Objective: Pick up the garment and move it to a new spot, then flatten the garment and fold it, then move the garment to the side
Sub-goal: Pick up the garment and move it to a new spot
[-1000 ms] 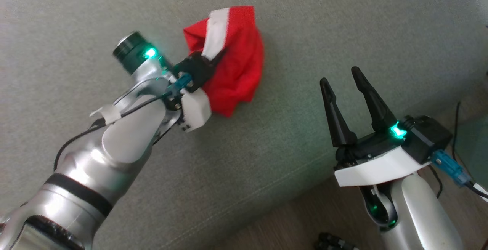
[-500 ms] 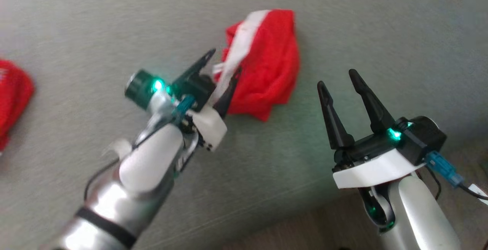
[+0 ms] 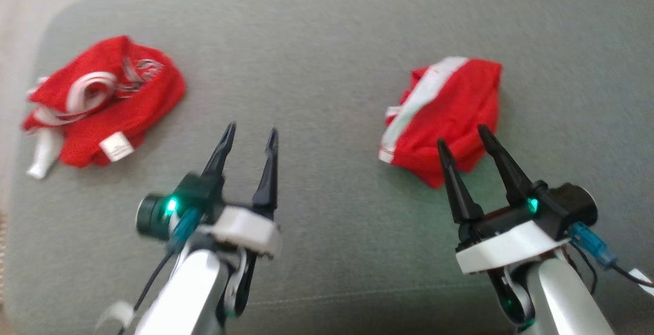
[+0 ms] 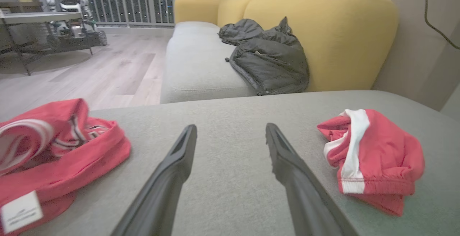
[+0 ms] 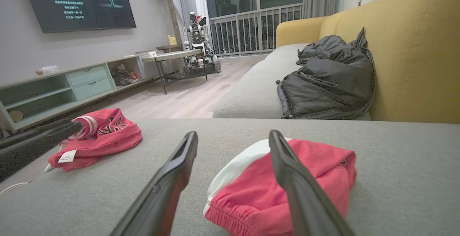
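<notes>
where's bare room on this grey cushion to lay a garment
Widest bare patch: the middle of the grey fabric cushion, between the crumpled red garment with white bands on the robot's left and the bunched red garment with a white stripe on its right. The far strip behind both is bare. Crowded by the right pincer, at the striped garment.

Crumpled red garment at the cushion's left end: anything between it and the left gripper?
Nothing visible. Bare grey cushion is all that lies between the open left gripper and the crumpled red garment. The other red garment sits on the opposite side, by the right gripper.
</notes>
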Controlling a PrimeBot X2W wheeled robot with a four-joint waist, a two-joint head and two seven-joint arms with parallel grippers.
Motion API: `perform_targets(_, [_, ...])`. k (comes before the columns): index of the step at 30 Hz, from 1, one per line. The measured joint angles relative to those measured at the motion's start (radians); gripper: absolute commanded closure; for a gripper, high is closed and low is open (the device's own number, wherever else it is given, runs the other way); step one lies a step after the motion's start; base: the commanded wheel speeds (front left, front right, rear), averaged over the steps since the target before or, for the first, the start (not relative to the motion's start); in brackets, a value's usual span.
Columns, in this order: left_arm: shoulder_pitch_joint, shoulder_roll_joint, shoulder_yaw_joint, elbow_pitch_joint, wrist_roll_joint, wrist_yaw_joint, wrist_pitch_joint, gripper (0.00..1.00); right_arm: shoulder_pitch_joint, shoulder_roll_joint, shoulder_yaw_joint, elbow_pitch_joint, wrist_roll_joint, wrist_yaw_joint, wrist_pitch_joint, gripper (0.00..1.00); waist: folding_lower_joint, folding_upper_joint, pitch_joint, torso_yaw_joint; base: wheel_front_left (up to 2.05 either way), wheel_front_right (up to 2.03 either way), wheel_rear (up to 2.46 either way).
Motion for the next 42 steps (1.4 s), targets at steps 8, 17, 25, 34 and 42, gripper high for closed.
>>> perform_targets(8, [0.188, -0.029, 0.133, -0.104, 0.064, 0.022, 0.000, 0.00, 0.092, 0.002, -0.165, 0.020, -0.053, 0.000, 0.000, 0.00, 0.0000, 0.0000, -0.085, 0.078, 0.00, 0.00, 0.00])
perform_targets(17, [0.298, -0.051, 0.205, -0.111, 0.125, -0.003, 0.000, 0.00, 0.138, 0.008, -0.193, 0.044, -0.066, 0.000, 0.000, 0.00, 0.0000, 0.0000, -0.129, 0.083, 0.00, 0.00, 0.00])
perform_targets(25, [0.310, -0.064, 0.223, -0.112, 0.151, -0.023, 0.000, 0.00, 0.157, 0.008, -0.191, 0.047, -0.066, 0.000, 0.000, 0.00, 0.0000, 0.0000, -0.142, 0.066, 0.00, 0.00, 0.00])
perform_targets(34, [0.317, -0.068, 0.237, -0.109, 0.165, -0.029, 0.000, 0.00, 0.157, 0.008, -0.186, 0.048, -0.066, 0.000, 0.000, 0.00, 0.0000, 0.0000, -0.145, 0.056, 0.00, 0.00, 0.00])
perform_targets(42, [0.317, -0.068, 0.238, -0.099, 0.142, -0.029, 0.000, 0.00, 0.157, 0.008, -0.187, 0.048, -0.066, 0.000, 0.000, 0.00, 0.0000, 0.0000, -0.153, 0.056, 0.00, 0.00, 0.00])
